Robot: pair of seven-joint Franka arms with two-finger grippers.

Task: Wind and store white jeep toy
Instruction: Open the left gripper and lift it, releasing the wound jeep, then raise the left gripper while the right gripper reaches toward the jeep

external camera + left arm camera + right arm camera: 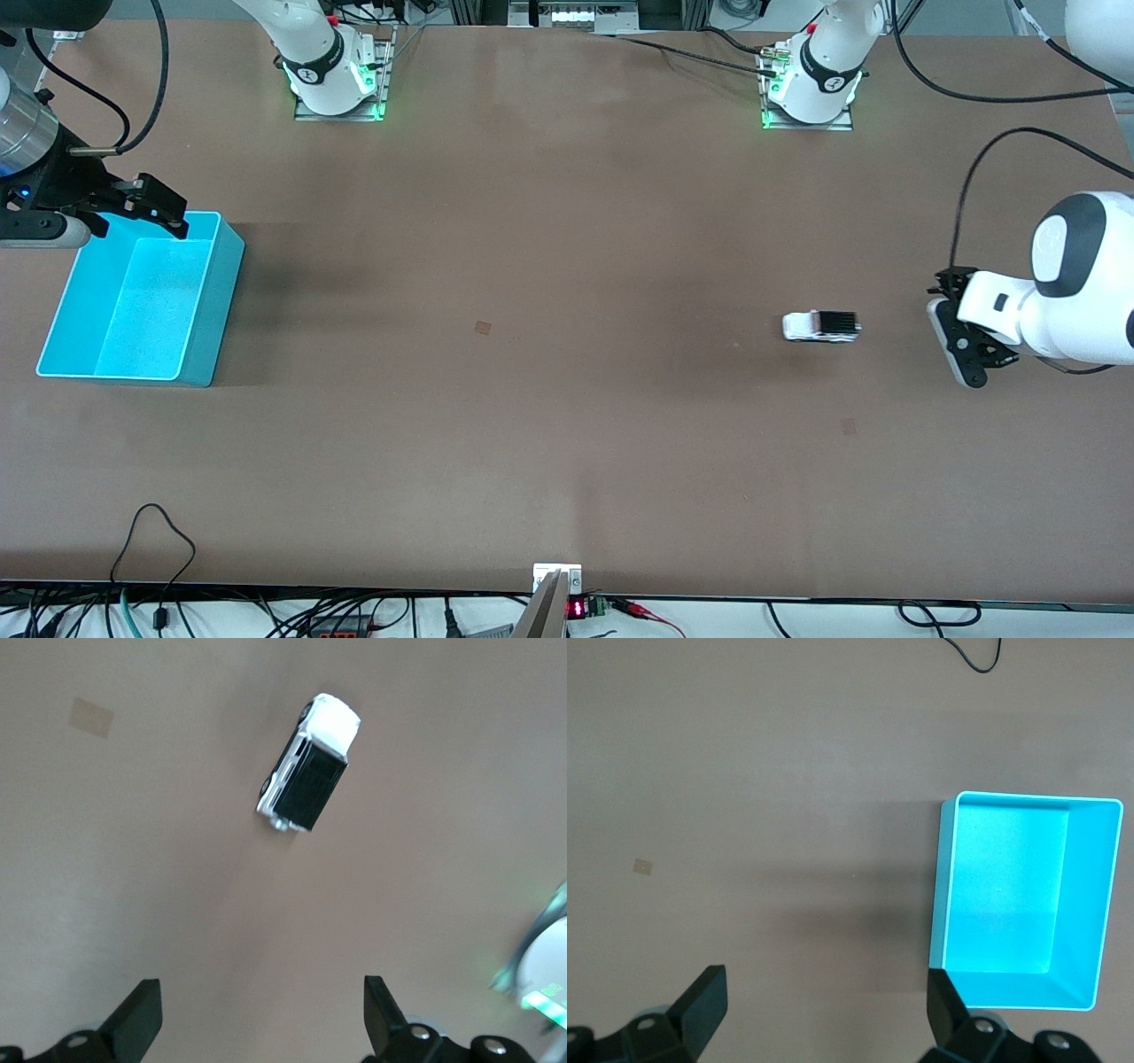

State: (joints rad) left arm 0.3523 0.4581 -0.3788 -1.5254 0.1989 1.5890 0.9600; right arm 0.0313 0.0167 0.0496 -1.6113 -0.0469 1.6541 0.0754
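The white jeep toy (821, 326), white with a black roof, sits on its wheels on the brown table toward the left arm's end. It also shows in the left wrist view (309, 763). My left gripper (957, 341) hangs open and empty over the table beside the jeep, apart from it; its fingers (142, 1017) stand wide. The cyan bin (142, 299) stands empty at the right arm's end and shows in the right wrist view (1026, 900). My right gripper (146, 211) is open and empty over the bin's rim that is farther from the front camera.
A small tan patch (483, 327) marks the middle of the table and another (849, 426) lies nearer to the front camera than the jeep. Both arm bases (337, 80) stand along the table edge farthest from the front camera. Cables hang at the near edge (159, 549).
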